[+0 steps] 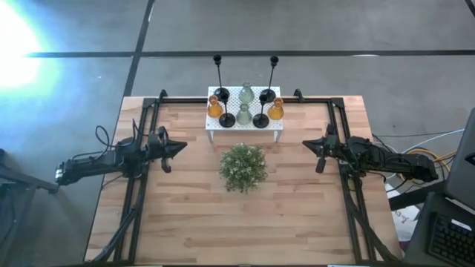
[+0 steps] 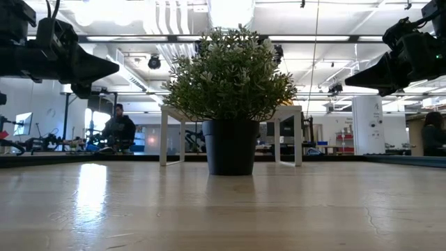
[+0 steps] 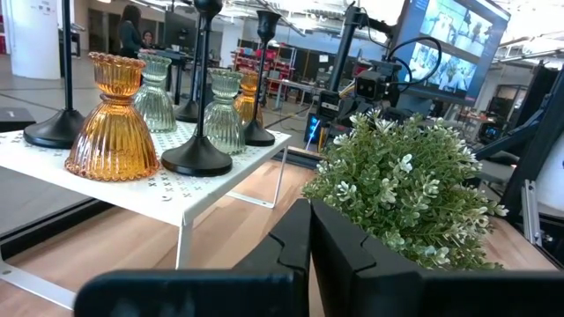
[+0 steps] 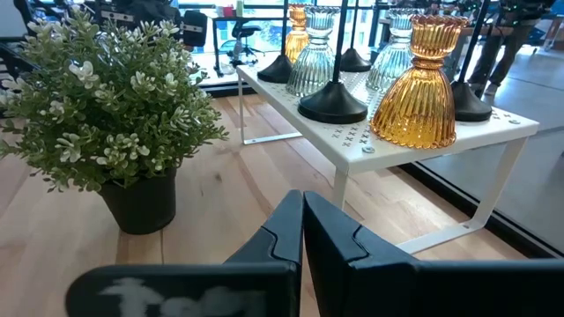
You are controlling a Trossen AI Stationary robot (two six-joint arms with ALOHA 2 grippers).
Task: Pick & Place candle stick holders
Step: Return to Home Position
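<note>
Left hand (image 1: 183, 147) and right hand (image 1: 305, 144), fingers together and empty, hover over the desk's (image 1: 245, 222) sides. The candle holders (image 1: 214, 109) stand on the far white shelf (image 1: 245, 127) behind the plant (image 1: 243, 166). Placing looks done, so the arms only need parking.

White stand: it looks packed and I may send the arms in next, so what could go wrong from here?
The amber holder sits close to the edge of the white stand; a nudge could push it off. The tall black stem rises among crowded glass holders and might topple if brushed. The plant stands just in front of the stand, between the left gripper and right gripper, so a low reach may catch it.
</note>
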